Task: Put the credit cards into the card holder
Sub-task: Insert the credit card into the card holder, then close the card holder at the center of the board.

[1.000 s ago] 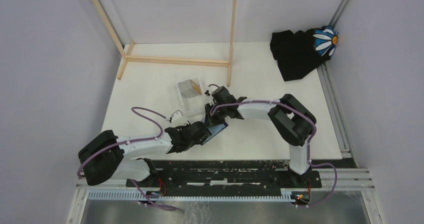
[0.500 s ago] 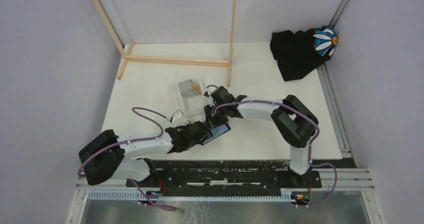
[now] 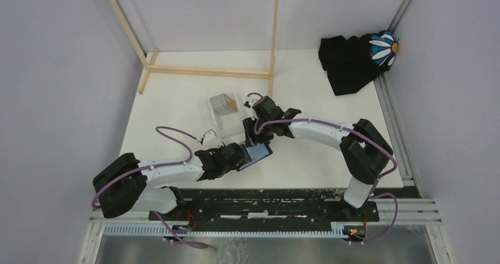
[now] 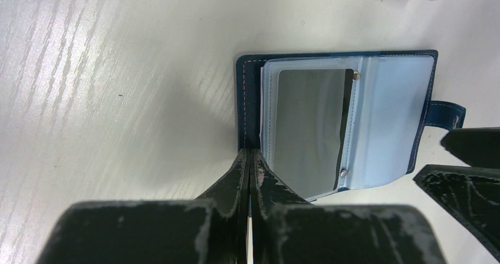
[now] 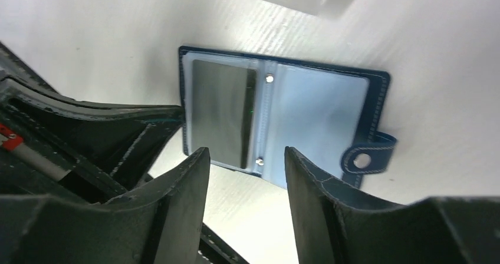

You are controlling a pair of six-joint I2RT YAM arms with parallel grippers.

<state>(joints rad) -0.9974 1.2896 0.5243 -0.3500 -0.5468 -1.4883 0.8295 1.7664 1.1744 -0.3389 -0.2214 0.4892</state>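
The left gripper (image 4: 250, 155), clamped on the cover edge of the unfolded navy-blue card holder (image 4: 390, 118) mid-table, should pin it flat while the empty, wide-spread right gripper (image 5: 245, 158) fetches the next thin credit card (image 3: 224, 102) from the far clear plastic box (image 3: 220, 120).

Both arms (image 3: 318, 131) have white links (image 3: 171, 168), bulky black joints (image 3: 121, 184), looping purple cables (image 3: 176, 132) and scuffed black fingers (image 5: 183, 193)

an open navy-blue folding wallet (image 5: 312, 108) is seen lying flat on the white table (image 5: 88, 46), a silvery-grey rectangular card (image 5: 221, 111) lodged in its left clear pocket; the right gripper (image 5: 244, 158) is held spread above its far edge.
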